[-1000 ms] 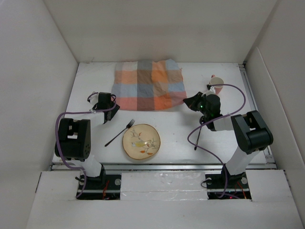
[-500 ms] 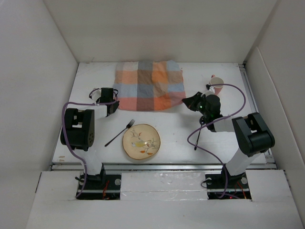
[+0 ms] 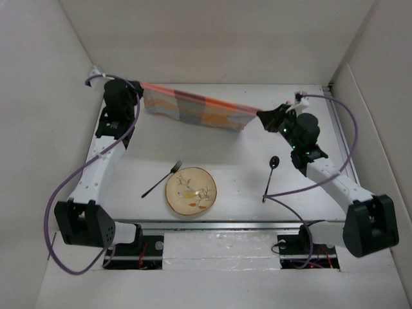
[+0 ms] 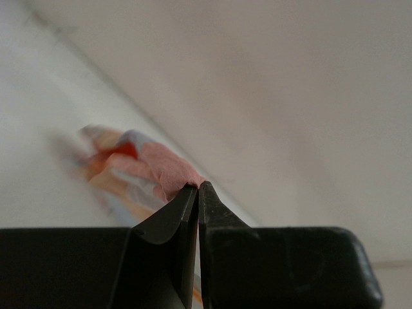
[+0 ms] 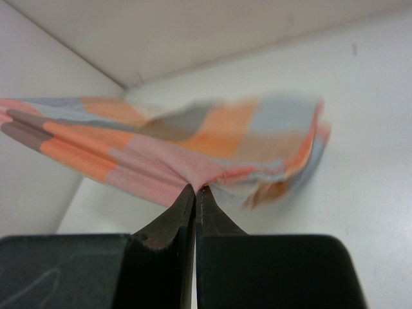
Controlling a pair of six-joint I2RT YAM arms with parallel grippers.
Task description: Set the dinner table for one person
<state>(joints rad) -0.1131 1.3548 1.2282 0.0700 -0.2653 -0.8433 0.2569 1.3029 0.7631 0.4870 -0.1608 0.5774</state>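
At the far side of the table [image 3: 225,154], the left gripper [image 3: 140,87] and right gripper [image 3: 261,116] each pinch a cloth [image 3: 193,109] corner, stretching it between them.

No writing can be read in any view.
The plate [image 3: 191,191] bears a painted motif, perhaps flowers, with no letters in it. The checked cloth [image 3: 193,109] shows only orange, blue, grey-brown and pink squares, and the dinner table [image 3: 309,187] is plain white. The black arm housings [image 3: 87,222] show no legible brand, though the overhead view is too coarse for small print.
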